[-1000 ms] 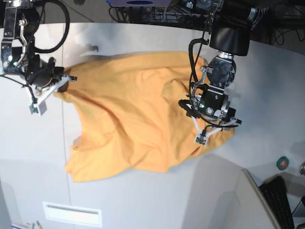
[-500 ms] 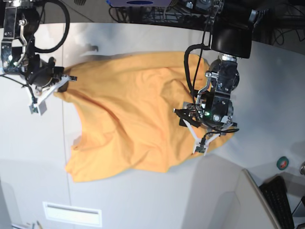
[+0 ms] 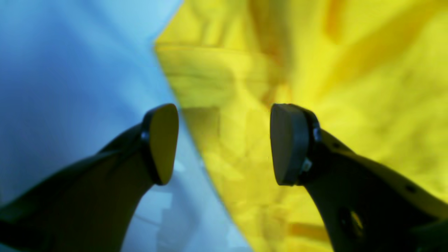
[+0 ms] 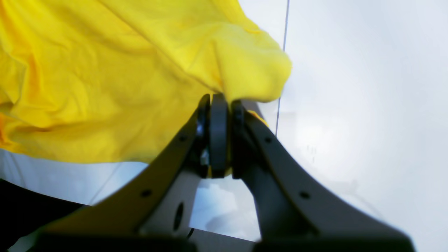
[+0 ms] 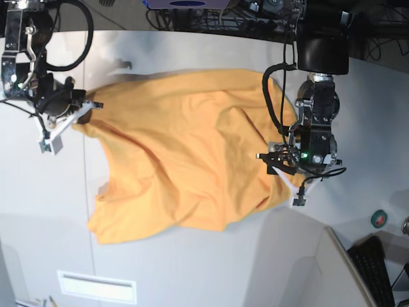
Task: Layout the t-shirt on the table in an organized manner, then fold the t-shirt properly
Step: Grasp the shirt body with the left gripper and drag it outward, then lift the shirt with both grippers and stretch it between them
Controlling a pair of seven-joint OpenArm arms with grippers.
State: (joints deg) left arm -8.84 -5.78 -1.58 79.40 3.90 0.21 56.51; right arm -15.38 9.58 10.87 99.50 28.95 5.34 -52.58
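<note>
Off-white table [image 5: 192, 268]: left gripper [image 3: 224, 143], jaws apart, straddles the t-shirt [image 5: 185, 153] edge, cloth lying toward its right finger; right gripper [image 4: 218, 136] pinches the opposite corner, shirt spread crumpled between them.

The shirt [image 5: 185, 153] covers the worktop [image 5: 192, 268] centre, with bare worktop open in front of it and on both sides. A keyboard [image 5: 374, 268] and a small green roll [image 5: 379, 219] occupy one near corner.
</note>
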